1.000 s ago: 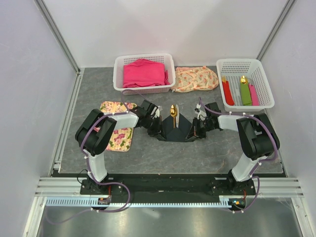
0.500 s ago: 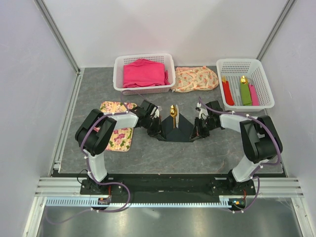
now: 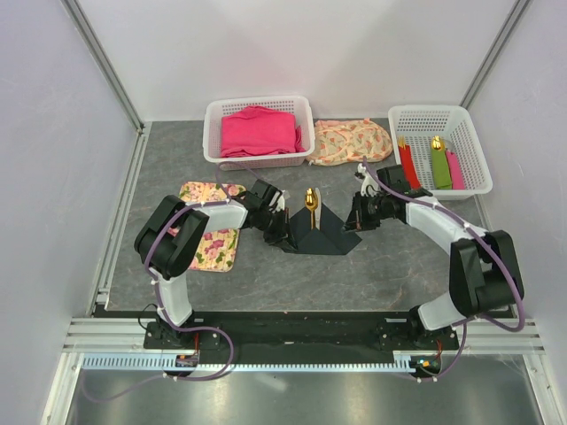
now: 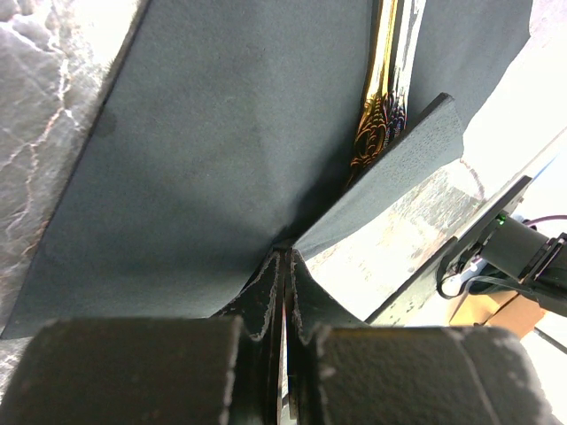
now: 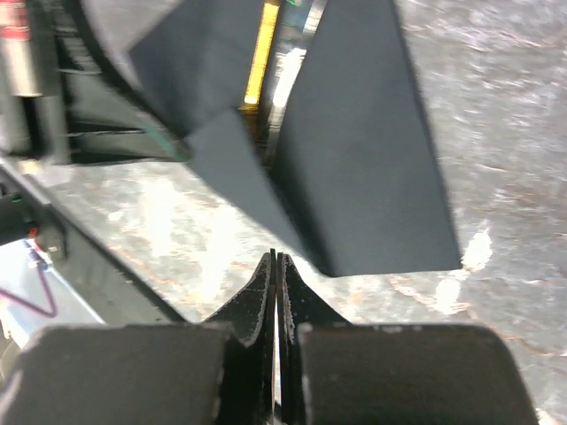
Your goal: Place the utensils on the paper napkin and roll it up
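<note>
black napkin [image 3: 324, 237], gold and silver utensils [image 3: 311, 199]

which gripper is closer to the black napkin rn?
Left. The left gripper is shut on the napkin, pinching its left edge. The right gripper is shut just off the napkin's right side and appears to hold nothing.
</note>
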`<action>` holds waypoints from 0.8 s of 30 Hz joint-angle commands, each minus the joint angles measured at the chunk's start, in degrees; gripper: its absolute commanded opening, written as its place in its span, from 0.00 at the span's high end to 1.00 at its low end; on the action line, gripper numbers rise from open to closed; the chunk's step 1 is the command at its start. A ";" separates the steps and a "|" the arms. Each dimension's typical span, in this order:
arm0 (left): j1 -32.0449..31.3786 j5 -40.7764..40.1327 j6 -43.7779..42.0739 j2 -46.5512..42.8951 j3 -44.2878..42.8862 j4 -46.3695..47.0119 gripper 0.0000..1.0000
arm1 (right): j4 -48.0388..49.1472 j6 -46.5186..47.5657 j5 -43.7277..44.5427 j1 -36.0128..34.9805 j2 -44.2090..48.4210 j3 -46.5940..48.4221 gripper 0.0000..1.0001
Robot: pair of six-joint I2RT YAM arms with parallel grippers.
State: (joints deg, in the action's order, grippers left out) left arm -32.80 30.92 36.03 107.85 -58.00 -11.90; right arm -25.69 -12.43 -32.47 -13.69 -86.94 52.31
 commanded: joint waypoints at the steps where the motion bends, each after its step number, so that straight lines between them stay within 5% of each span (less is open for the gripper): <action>1: 0.45 -3.58 -0.08 0.43 1.75 -2.95 0.98 | 0.64 -2.42 -4.88 -2.29 3.35 0.25 1.00; 24: 0.45 -3.23 -0.17 0.95 1.57 -2.95 0.98 | 10.75 -8.32 -6.82 -7.14 -9.91 -3.89 1.00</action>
State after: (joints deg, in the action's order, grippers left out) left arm -32.69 31.24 36.03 107.85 -57.89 -11.90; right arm -17.26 -20.40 -38.46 -20.53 -95.72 48.97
